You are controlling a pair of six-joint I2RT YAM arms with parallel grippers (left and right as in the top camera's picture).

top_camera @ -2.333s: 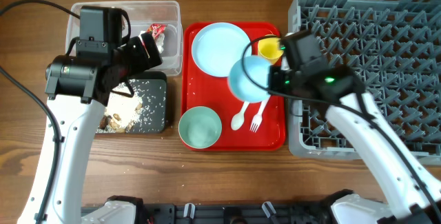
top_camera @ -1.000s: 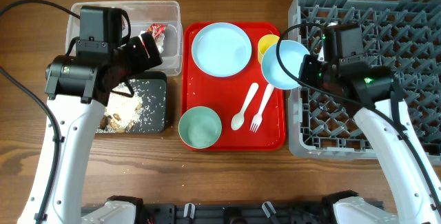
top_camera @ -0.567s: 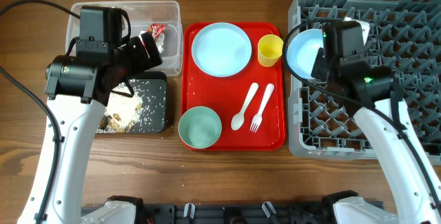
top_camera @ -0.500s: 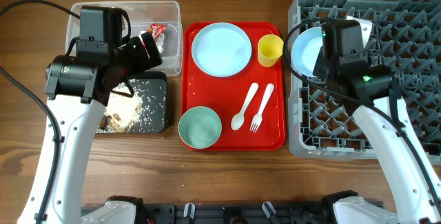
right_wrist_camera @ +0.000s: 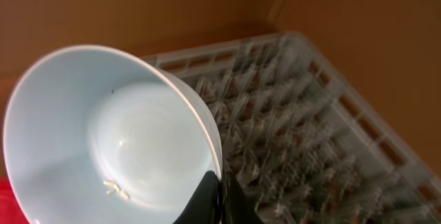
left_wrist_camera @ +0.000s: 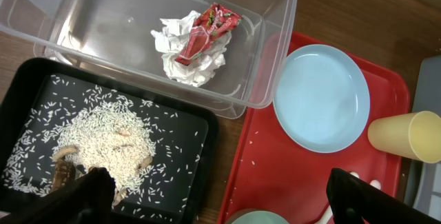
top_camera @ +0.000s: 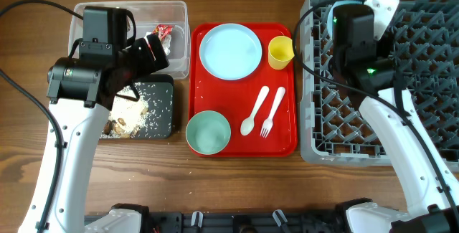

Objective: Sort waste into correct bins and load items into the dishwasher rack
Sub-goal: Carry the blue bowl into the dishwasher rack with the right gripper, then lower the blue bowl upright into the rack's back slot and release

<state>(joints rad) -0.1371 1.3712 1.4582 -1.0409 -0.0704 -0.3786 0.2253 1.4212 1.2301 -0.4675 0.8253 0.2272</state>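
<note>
My right gripper [right_wrist_camera: 219,196] is shut on the rim of a pale blue bowl [right_wrist_camera: 131,141] with a few rice grains inside. It holds the bowl tilted on edge above the grey dishwasher rack [right_wrist_camera: 310,134]. In the overhead view the right gripper [top_camera: 353,18] is over the rack's [top_camera: 401,82] far left corner, and only a sliver of the bowl [top_camera: 343,5] shows. My left gripper [left_wrist_camera: 220,207] is open and empty above the black tray [left_wrist_camera: 179,155] of rice scraps [left_wrist_camera: 103,141]. The red wrapper [left_wrist_camera: 210,31] and white napkin [left_wrist_camera: 182,62] lie in the clear tub [left_wrist_camera: 83,17].
The red serving tray [top_camera: 287,143] holds a pale blue plate [top_camera: 229,50], a mint bowl [top_camera: 208,132], a yellow cup [top_camera: 280,51], a white spoon [top_camera: 254,111] and a fork [top_camera: 272,111]. The tub and black tray stand left of it, the rack right of it.
My right arm carried the bowl from above the red tray rightward and back over the rack's far left corner, tipping it onto its edge. My left arm stayed still.
</note>
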